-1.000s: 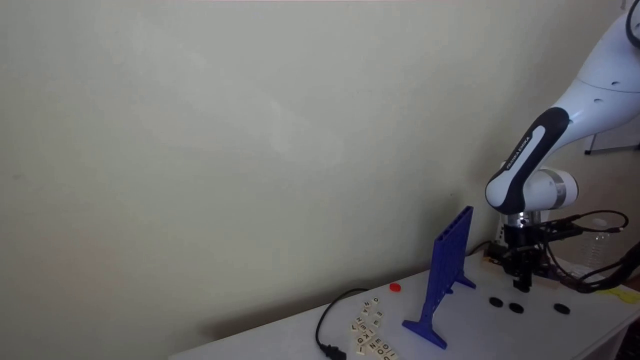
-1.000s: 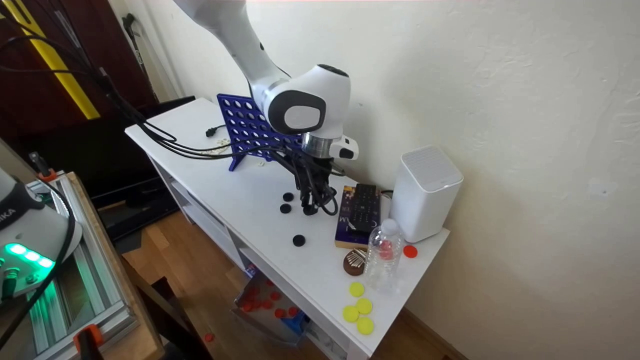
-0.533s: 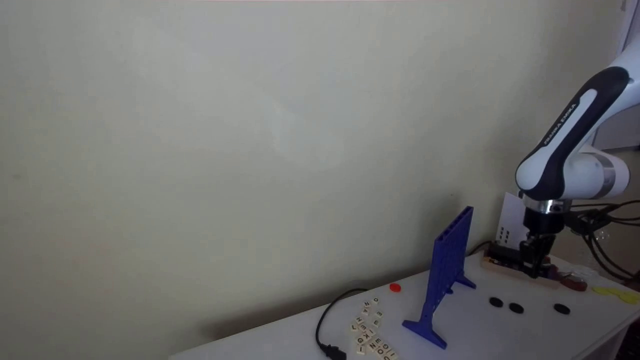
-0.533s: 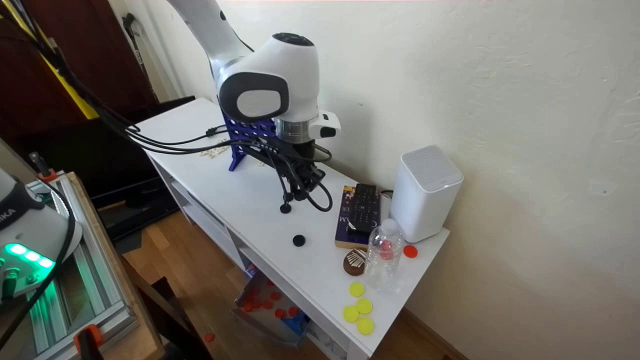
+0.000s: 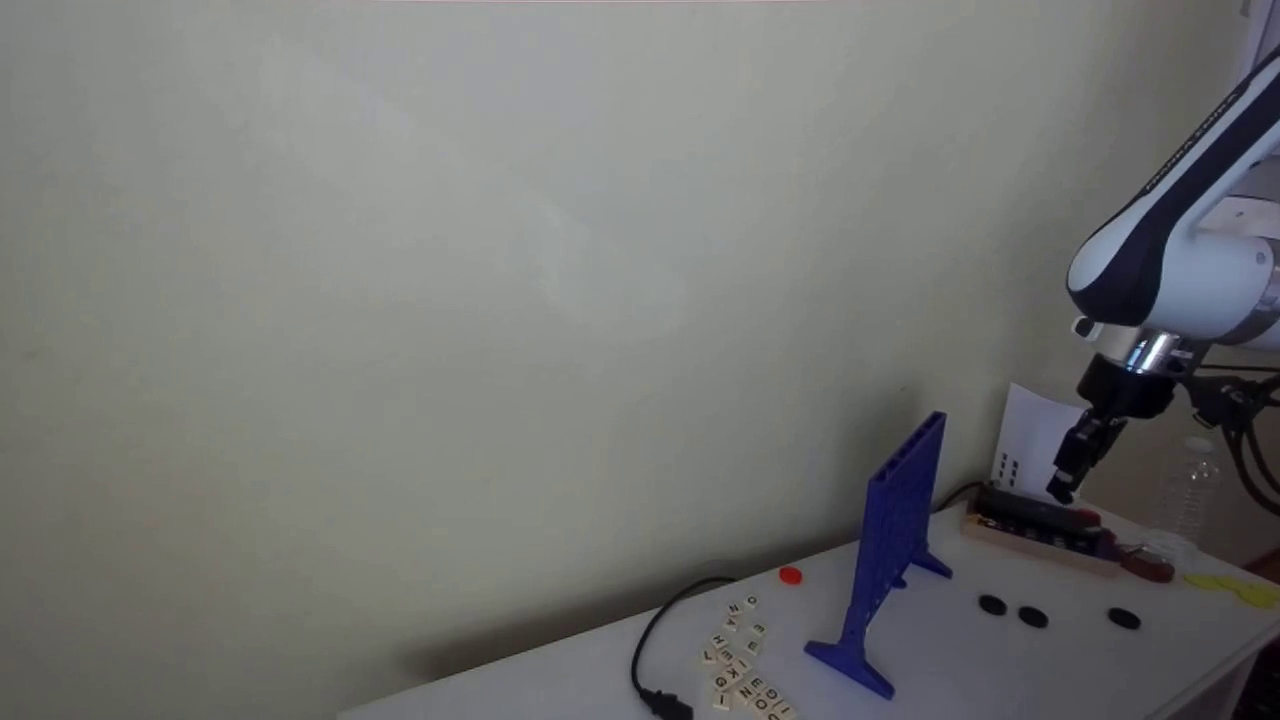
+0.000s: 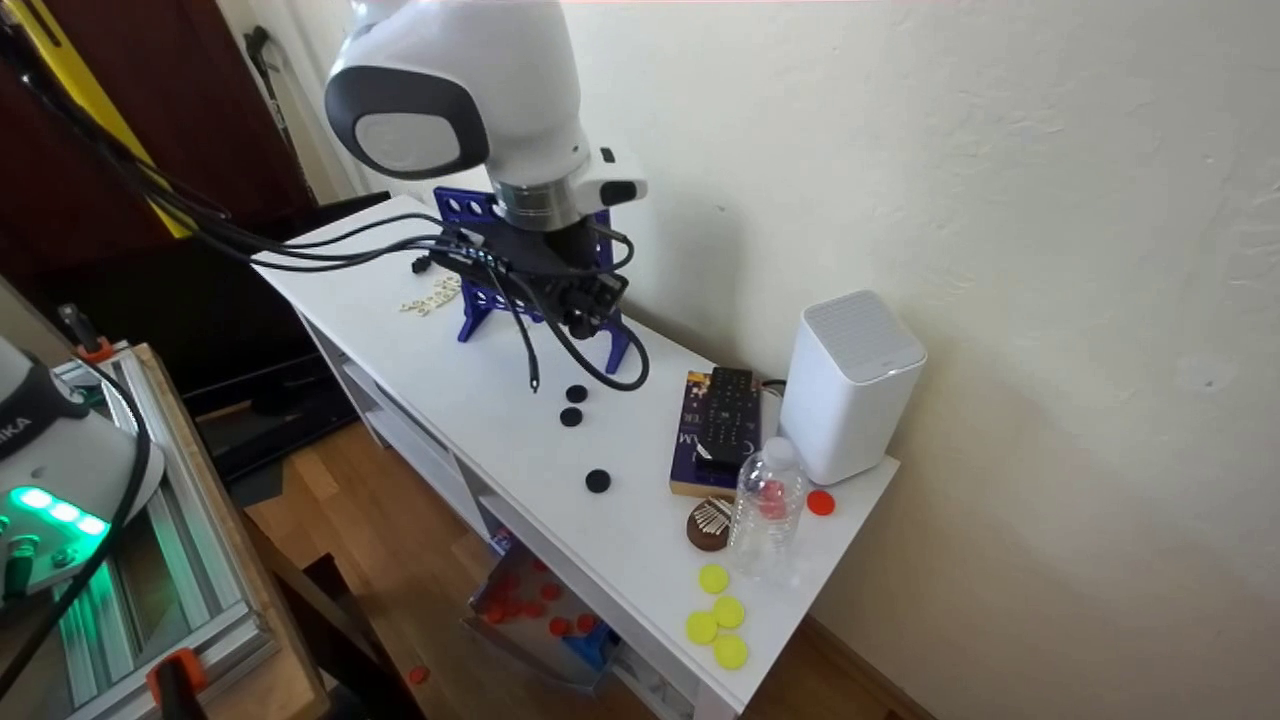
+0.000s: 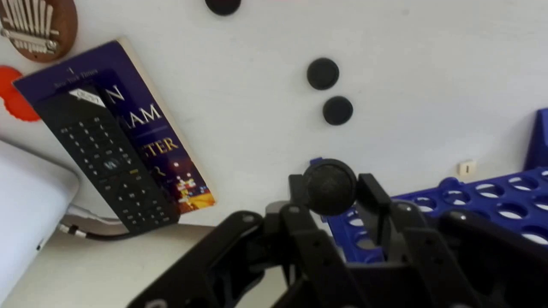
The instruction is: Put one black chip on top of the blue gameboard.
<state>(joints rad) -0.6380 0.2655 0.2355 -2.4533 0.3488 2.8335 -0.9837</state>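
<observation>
"So, what has the pincer [image 7: 333,186] got?"

"One black chip [image 7: 329,188], held by its rim between the two tips, one against either side, its round face showing in the wrist view. Both are up off the table [image 7: 257,107]."

"And the blue game board [image 5: 895,510]?"

"Standing upright on the table, apart from the pincer. In the wrist view its holes show behind the tips and off to their right."

"What else is near?"

"Lower than the pincer, two loose black chips [image 7: 338,110] lie flat, near each other. A third chip [image 7: 223,5] lies farther out. To the pincer's left in the wrist view is a book [image 7: 147,126], with a remote [image 7: 111,158] lying on it."

"And past that?"

"Farther from the pincer come a thumb piano [image 6: 706,532], a clear bottle [image 6: 765,520] and a tall white box [image 6: 855,380]; then four yellow chips [image 6: 730,652], farther again."

"Anything across the board from the pincer?"

"Yes: scattered letter tiles [image 5: 733,672], a red chip [image 5: 790,575] and a black cord [image 5: 668,705], seen in an exterior view."
</observation>
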